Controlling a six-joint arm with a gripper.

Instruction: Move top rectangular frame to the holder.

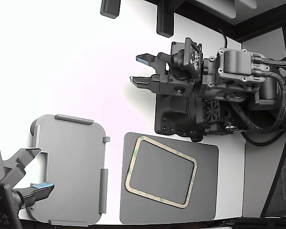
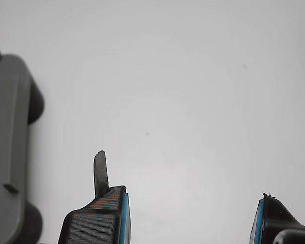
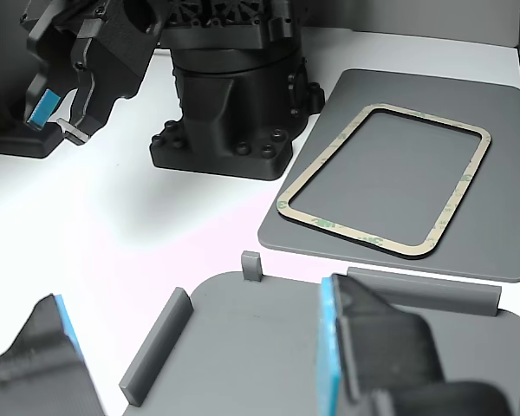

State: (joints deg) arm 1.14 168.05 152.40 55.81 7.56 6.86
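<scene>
On the dark grey flat mat (image 1: 200, 200) at the exterior view's lower right lies the thin tan rounded-rectangle frame with greenish mottled patches (image 1: 133, 169), open at its centre, flat and slightly skewed to the mat's edges. Well apart from it, above bare white tabletop (image 1: 86, 62), hangs the black gripper with blue-padded fingertips (image 1: 144, 70); its jaws stand spread and hold nothing, as the wrist view confirms with white surface between the two pads (image 2: 124, 218). At the exterior view's lower left sits the light grey rounded-rectangle plastic tray with raised edge tabs (image 1: 69, 152), unoccupied, beside the mat but not touching it. A second gripper (image 1: 31, 176) hovers over the tray's near edge.

Handling judgement: the frame looks very light and probably flexible, so it may sag or twist when lifted by one side. Lying flush on the mat, it offers no raised edge; a pinch across one narrow bar, near the middle of a long side, seems the most balanced hold.
</scene>
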